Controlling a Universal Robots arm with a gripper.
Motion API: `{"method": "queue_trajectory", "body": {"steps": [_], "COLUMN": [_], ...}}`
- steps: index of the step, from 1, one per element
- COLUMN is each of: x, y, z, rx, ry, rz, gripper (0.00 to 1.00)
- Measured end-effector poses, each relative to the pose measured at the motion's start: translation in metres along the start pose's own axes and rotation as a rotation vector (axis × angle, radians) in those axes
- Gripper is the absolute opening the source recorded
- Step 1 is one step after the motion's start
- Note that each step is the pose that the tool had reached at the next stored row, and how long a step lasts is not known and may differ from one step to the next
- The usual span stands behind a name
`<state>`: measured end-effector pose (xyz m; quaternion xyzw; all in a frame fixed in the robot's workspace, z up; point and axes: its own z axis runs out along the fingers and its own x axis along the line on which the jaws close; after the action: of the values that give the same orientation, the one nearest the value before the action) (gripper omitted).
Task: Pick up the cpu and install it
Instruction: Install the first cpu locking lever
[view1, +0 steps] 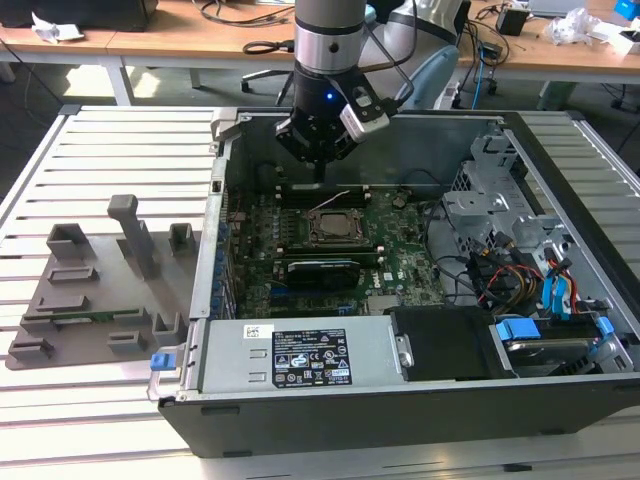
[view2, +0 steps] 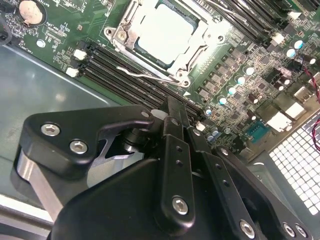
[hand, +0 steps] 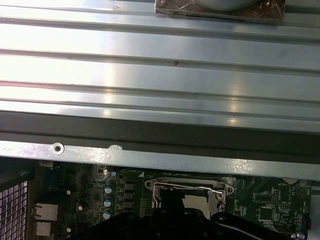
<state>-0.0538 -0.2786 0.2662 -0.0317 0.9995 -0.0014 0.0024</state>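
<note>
The cpu (view2: 165, 30), a pale silvery square, lies flat inside the dark socket frame (view2: 125, 37) on the green motherboard; it also shows in the exterior view as cpu (view1: 333, 227). A thin metal lever (view2: 150, 76) runs along the frame's side. My gripper (view2: 176, 106) hangs above the board beside the socket, apart from the chip, with its two black fingers pressed together and nothing between them. In the exterior view the gripper (view1: 320, 170) hovers over the far side of the open computer case (view1: 200, 300). The first wrist view has the gripper (hand: 175, 212) dark in front of the socket.
A long black card (view1: 322, 268) sits just in front of the socket. The power supply (view1: 300, 355) fills the case's near side; drive cage and cables (view1: 520, 270) crowd the exterior view's right. A grey fixture tray (view1: 95, 290) lies on the slatted table at the left.
</note>
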Motion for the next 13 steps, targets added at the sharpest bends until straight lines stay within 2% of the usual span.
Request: {"method": "queue_trajectory", "body": {"steps": [5,8,10,12,13], "x": [-0.0001,0.0000,-0.0001,0.0002,0.0004], "y": [0.0000,0.0000,-0.0001,-0.0035,-0.0059], "z": [0.0012,0.0053,0.0079,0.0112,0.0128], "rx": [0.0003,0.0002,-0.0035,-0.0172,-0.0290], "ry": [0.0000,0.0001,-0.0002,-0.0010,-0.0018], "rz": [0.000,0.000,0.000,0.000,0.000], "gripper": [0.11,0.11,0.11,0.11,0.11]}}
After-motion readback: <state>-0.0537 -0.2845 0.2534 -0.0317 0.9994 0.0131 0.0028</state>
